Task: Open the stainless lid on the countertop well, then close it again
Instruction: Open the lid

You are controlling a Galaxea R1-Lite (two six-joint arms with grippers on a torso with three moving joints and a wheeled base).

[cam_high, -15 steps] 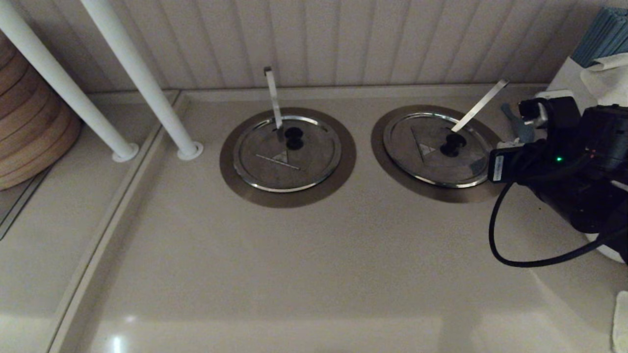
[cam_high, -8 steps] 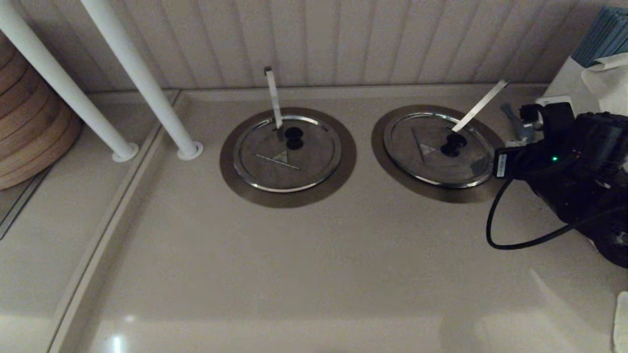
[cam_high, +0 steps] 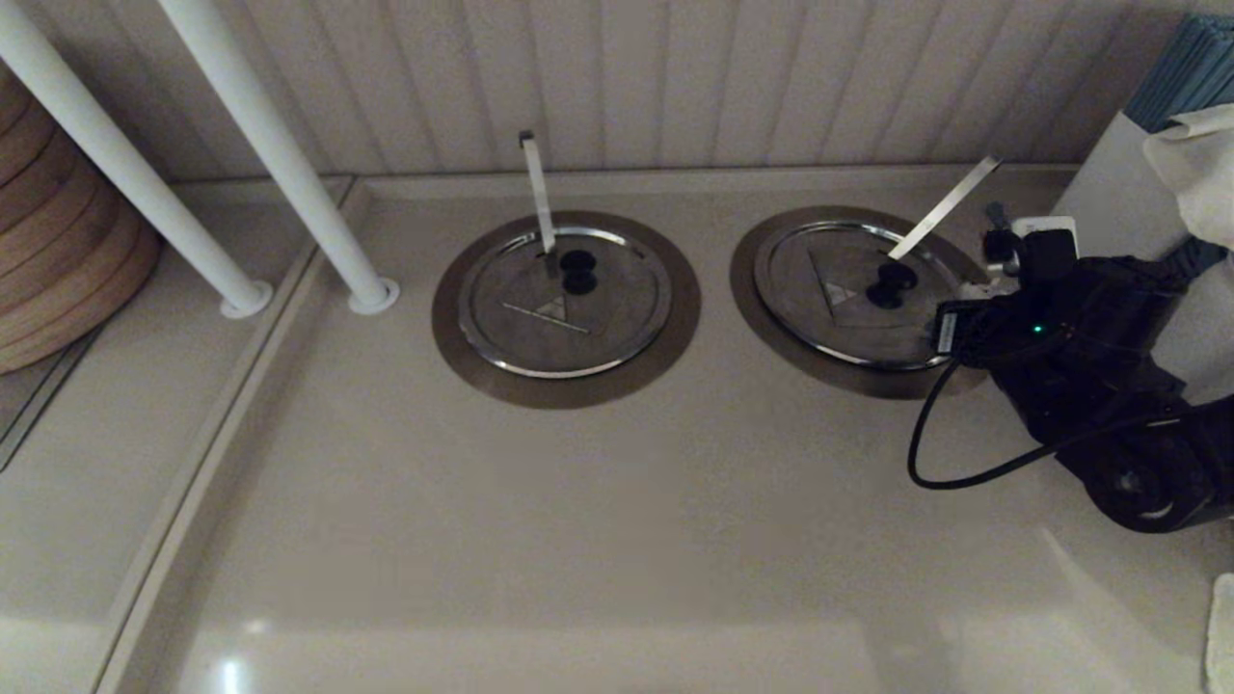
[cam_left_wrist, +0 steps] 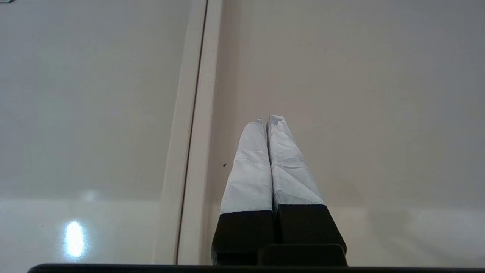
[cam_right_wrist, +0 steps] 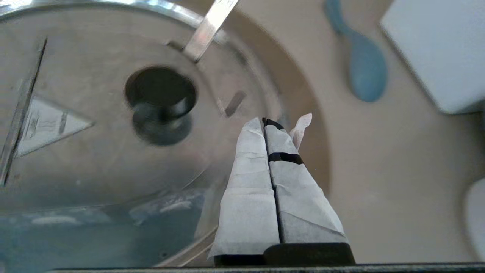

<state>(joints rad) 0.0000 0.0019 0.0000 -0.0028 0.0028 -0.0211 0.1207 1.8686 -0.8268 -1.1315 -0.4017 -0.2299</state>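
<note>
The stainless lid (cam_high: 839, 289) with its black knob (cam_high: 889, 282) lies shut on the countertop well, whose brownish collar (cam_high: 750, 289) rings it. A slanted flat handle (cam_high: 943, 207) sticks out beside the knob. My right arm (cam_high: 1060, 337) reaches in from the right over the lid's right rim. In the right wrist view my right gripper (cam_right_wrist: 267, 120) is shut and empty, hovering above the lid (cam_right_wrist: 94, 163) near its rim, to one side of the knob (cam_right_wrist: 161, 94) and clear of it. My left gripper (cam_left_wrist: 267, 119) is shut over bare counter.
A second lid (cam_high: 564, 301) with an upright handle (cam_high: 537, 193) sits to the left. Two white poles (cam_high: 280, 154) and a wooden stack (cam_high: 58, 260) stand at far left. A blue spoon (cam_right_wrist: 363, 64) and a white box (cam_right_wrist: 435, 49) lie right of the well.
My right arm has swung left and down in the head view, so that it now overlaps the lid's right rim. The lid and handle have not moved.
</note>
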